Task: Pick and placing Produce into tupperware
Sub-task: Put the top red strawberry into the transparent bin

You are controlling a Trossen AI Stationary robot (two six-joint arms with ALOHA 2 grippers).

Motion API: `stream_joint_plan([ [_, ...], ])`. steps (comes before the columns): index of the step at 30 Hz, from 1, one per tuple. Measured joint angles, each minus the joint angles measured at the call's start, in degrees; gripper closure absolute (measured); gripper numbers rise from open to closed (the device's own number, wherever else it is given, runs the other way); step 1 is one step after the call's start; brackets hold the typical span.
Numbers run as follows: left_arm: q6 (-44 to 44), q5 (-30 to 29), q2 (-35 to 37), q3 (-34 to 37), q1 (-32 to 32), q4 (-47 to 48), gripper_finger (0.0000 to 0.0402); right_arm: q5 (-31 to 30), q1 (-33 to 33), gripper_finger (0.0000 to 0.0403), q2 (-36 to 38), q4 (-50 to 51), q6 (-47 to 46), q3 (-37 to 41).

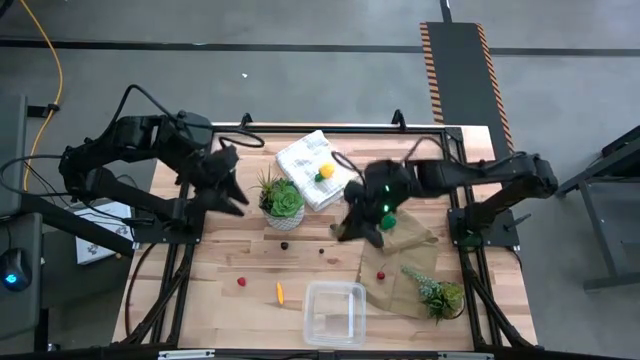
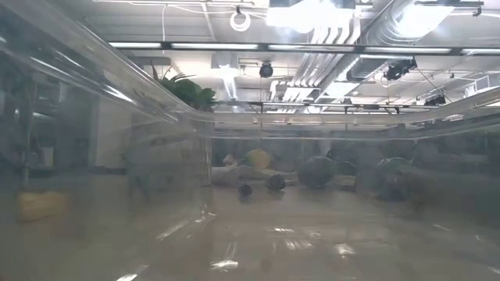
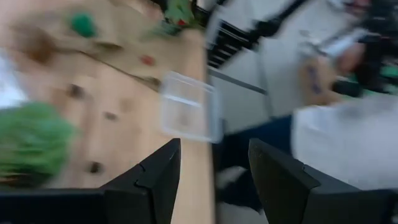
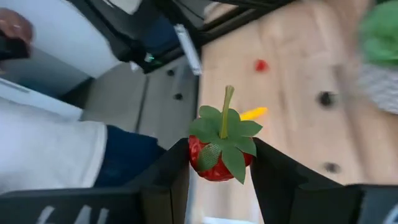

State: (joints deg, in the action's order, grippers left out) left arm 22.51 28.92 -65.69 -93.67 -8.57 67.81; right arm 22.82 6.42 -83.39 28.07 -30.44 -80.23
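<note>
A small red toy strawberry with a green leafy stalk (image 4: 221, 149) was clamped in the right gripper (image 1: 352, 226) above mid-table, so carriage toward the near clear squarish plastic tupperware box (image 1: 334, 312) was judged next, while the left gripper (image 1: 232, 187) moved part open at left.

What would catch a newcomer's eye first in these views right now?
Probably the red strawberry with its green leaves and stem, pinched between the right gripper's fingers above the middle of the table. Next, the clear plastic box sitting empty at the table's front edge. The left gripper moves part open near the potted green plant, holding nothing.
</note>
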Motion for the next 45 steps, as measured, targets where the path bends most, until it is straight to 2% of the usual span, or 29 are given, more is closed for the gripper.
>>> stream_joint_plan([
  [4, 3.48, 1.00, 0.00, 0.00, 6.84, -0.50, 0.0222, -7.69, 7.25, 0.0279, -1.39, -7.13, -5.26, -0.07],
  [6, 6.25, -0.69, -0.10, -0.02, 11.86, -0.86, 0.0222, -11.90, 10.55, 0.0279, -2.48, -10.08, -8.07, -0.07],
  [10, 11.63, -9.79, -0.57, 0.05, 22.79, -3.90, 0.0222, -17.44, 16.63, 0.0279, -4.98, -14.15, -13.09, -0.07],
  [16, 18.33, -24.99, -1.30, 0.03, 37.78, -6.98, 0.0222, -25.04, 24.26, 0.0279, -8.83, -14.98, -21.61, -0.07],
  [20, 21.03, -35.54, -3.07, 0.00, 45.92, -6.90, 0.0222, -27.66, 27.74, 0.0279, -11.65, -15.78, -27.67, -0.07],
  [23, 22.94, -40.31, -5.33, 0.00, 50.23, -6.96, 0.0222, -29.99, 29.53, 0.0279, -14.60, -14.31, -29.31, -2.30],
  [28, 24.28, -42.51, -10.23, 0.02, 53.99, -7.39, 0.0222, -30.25, 30.09, 0.0279, -22.06, 0.72, -27.43, -14.88],
  [33, 25.35, -42.48, -14.32, 0.01, 54.37, -8.10, 0.0222, -29.31, 29.80, 0.0279, -31.48, 22.65, -24.70, -32.78],
  [39, 27.27, -41.89, -18.01, 0.00, 54.41, -7.69, 0.0222, -28.29, 29.48, 0.0279, -42.03, 39.78, -25.89, -49.50],
  [42, 27.31, -40.82, -19.47, 0.00, 54.44, -7.62, 0.0222, -28.35, 29.48, 0.0279, -46.98, 44.98, -27.18, -54.90],
  [45, 27.31, -39.24, -20.57, 0.00, 54.44, -7.54, 0.0222, -27.72, 29.18, 0.0279, -48.35, 44.00, -29.44, -51.71],
])
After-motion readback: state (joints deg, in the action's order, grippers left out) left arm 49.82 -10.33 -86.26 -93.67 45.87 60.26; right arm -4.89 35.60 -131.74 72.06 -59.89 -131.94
